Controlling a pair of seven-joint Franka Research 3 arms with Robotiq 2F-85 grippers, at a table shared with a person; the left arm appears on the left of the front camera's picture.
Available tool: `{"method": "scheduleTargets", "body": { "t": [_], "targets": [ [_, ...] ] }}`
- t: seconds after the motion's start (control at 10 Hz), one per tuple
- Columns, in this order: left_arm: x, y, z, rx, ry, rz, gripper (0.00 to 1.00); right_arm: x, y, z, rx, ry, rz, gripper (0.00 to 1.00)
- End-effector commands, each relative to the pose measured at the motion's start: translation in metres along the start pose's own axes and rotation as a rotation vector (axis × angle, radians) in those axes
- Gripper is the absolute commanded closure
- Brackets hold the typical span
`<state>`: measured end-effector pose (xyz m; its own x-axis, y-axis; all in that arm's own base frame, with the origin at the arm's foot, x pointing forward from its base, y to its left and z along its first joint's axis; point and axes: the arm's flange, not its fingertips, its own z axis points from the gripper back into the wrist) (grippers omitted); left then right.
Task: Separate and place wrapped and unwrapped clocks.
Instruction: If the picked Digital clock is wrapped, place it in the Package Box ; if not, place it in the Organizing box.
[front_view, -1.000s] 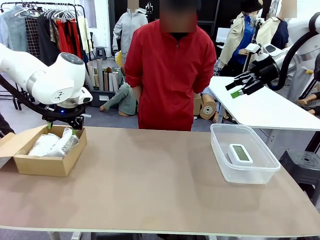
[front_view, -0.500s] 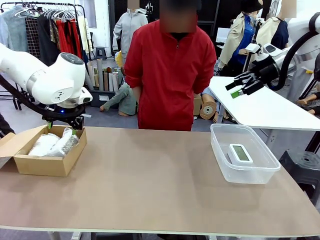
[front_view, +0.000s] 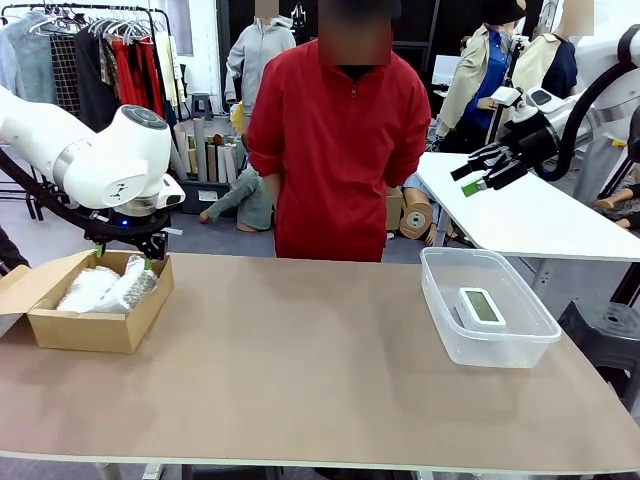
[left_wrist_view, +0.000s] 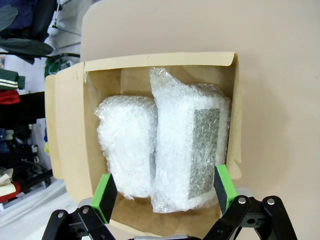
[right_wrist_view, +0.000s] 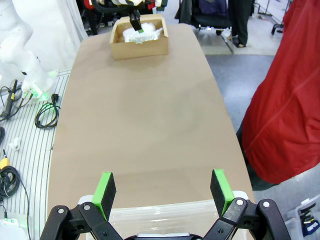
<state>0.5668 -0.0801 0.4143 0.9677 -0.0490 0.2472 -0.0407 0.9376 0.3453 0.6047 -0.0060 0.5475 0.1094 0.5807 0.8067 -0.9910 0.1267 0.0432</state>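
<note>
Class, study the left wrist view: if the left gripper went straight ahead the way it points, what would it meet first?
Most likely the larger bubble-wrapped clock in the cardboard box; the open left gripper points down at it. The smaller wrapped clock lies beside it.

Robot lab set up inside a clothing workroom or showroom. Landmark: the brown table (front_view: 320, 350). Two white robot arms flank it, left one (front_view: 90, 160) above its left end, right one (front_view: 560, 110) past its right end. A person in a red top (front_view: 340, 150) stands at its far side. Behind the table's far-left corner, a clothes rack (front_view: 90, 50) with hung garments; rolls of material (front_view: 210, 155) stand just right of the rack. A white table (front_view: 530, 215) sits beyond the far-right corner. Off one long side of the brown table, cables (right_wrist_view: 47, 115) lie on a ribbed floor. Bare grey floor beyond.
</note>
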Motion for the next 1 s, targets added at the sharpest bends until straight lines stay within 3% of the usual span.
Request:
{"method": "scheduleTargets", "body": {
  "t": [0.0, 0.4, 0.6, 0.8, 0.9],
  "targets": [
    [0.000, 0.002, 0.001, 0.002, -0.002, 0.002, 0.00, 0.003, 0.000, 0.000, -0.003, 0.000, 0.002, 0.00],
    [0.000, 0.000, 0.000, 0.000, 0.000, 0.000, 0.00, 0.003, 0.000, 0.000, -0.003, 0.000, 0.002, 0.00],
    [-0.001, 0.006, 0.016, -0.125, 0.095, -0.158, 0.00, 0.003, 0.000, 0.000, -0.003, 0.000, 0.002, 0.00],
    [0.004, 0.019, 0.031, -0.236, 0.112, -0.300, 0.00, 0.003, 0.000, 0.000, -0.003, 0.000, 0.002, 0.00],
    [0.009, 0.030, 0.038, -0.346, 0.160, -0.384, 0.00, 0.003, 0.000, 0.000, -0.003, 0.000, 0.002, 0.00]
  ]
}}
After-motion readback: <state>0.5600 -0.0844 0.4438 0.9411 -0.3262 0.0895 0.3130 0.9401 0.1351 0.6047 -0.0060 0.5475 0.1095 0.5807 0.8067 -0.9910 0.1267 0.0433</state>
